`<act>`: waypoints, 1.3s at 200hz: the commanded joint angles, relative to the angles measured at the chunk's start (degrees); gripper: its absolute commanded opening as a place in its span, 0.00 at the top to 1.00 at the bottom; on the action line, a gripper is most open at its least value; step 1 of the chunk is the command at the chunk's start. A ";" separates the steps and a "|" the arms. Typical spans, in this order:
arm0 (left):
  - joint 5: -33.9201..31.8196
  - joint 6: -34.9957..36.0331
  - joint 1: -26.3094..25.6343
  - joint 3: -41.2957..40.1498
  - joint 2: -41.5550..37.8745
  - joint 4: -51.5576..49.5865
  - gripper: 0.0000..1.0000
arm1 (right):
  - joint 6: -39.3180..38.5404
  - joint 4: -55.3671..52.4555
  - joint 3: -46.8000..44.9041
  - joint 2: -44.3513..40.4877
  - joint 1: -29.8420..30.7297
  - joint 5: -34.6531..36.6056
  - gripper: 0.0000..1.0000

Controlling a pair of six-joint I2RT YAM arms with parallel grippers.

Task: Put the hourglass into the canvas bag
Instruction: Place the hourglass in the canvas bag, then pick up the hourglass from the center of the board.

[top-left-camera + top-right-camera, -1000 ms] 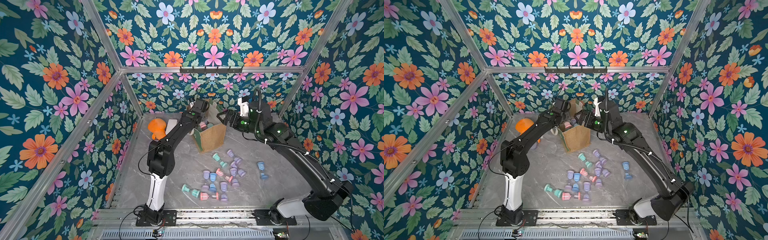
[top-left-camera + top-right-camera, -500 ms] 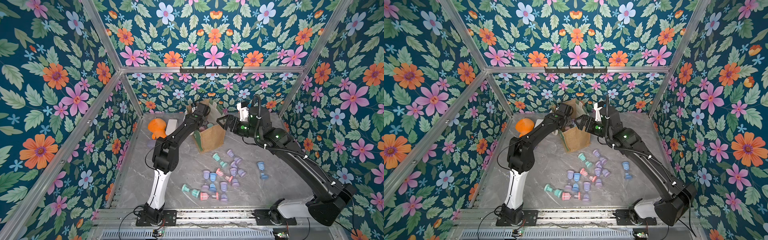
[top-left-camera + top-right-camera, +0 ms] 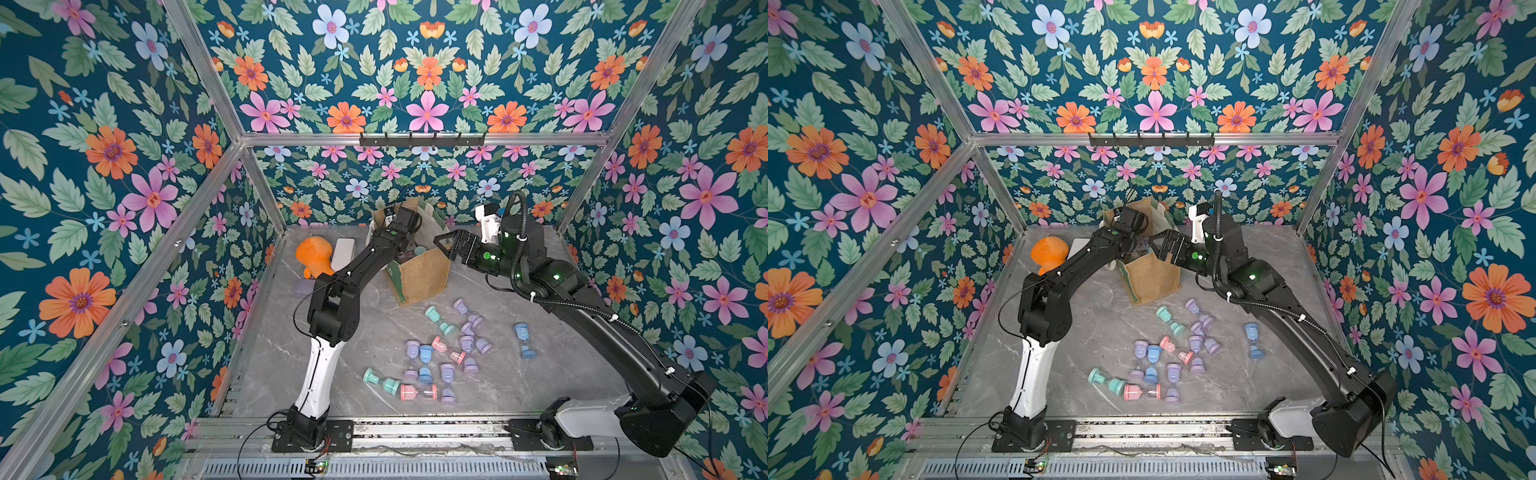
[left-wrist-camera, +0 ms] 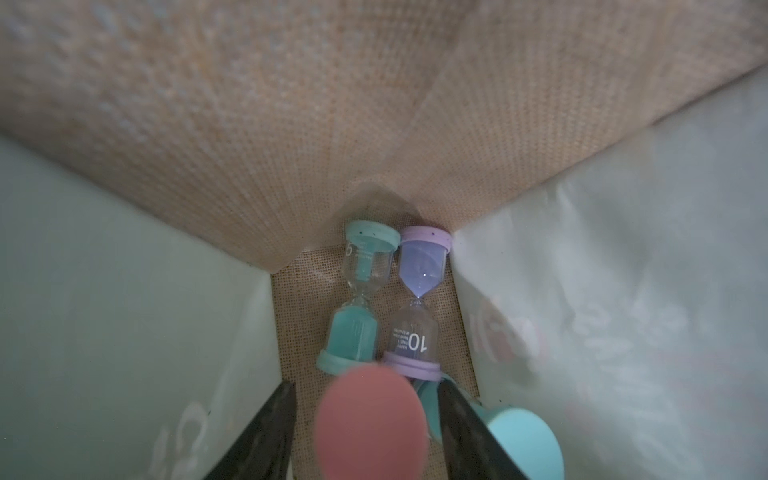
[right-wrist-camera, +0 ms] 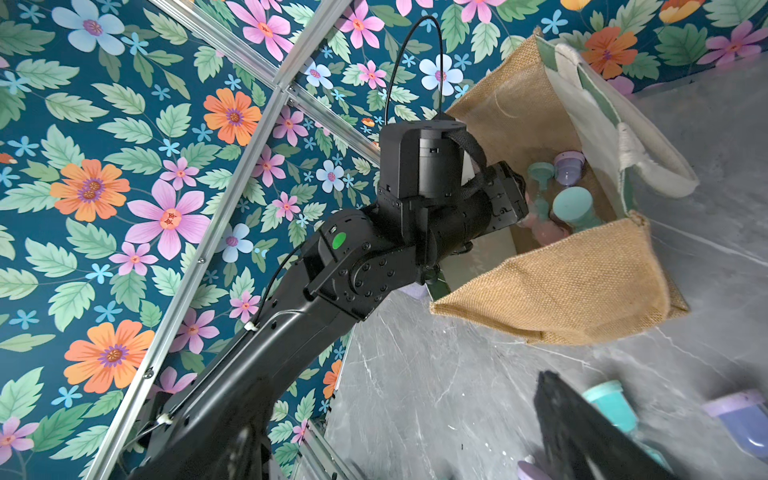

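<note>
In both top views the walls of the canvas bag point(image 3: 424, 274) hide the left jaws. In the left wrist view the pink hourglass cap point(image 4: 372, 419) between them is blurred and cut by the picture's edge. The right wrist view shows only one blurred right jaw.

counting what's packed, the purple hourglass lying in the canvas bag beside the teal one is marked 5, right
Not quite. The purple hourglass is marked 10, as the left wrist view shows. The 5 is on the teal hourglass. The rest holds: the two lie side by side on the floor of the canvas bag.
</note>
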 commanded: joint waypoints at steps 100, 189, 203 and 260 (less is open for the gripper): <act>1.51 3.42 -0.52 -0.72 -15.57 -2.60 0.35 | -3.15 0.71 -8.90 -7.30 -0.01 0.43 0.01; 1.85 3.84 -10.90 -28.35 -44.22 -2.16 0.32 | -9.58 0.24 -22.02 -10.64 1.37 -5.25 0.01; 1.39 2.48 -13.11 -33.08 -48.00 -2.49 0.32 | -10.86 -0.10 -24.02 -11.31 2.83 -4.21 0.01; 2.75 -4.02 -19.85 -48.42 -53.81 -6.38 0.32 | -10.99 -0.49 -31.79 -12.27 7.83 -2.81 0.01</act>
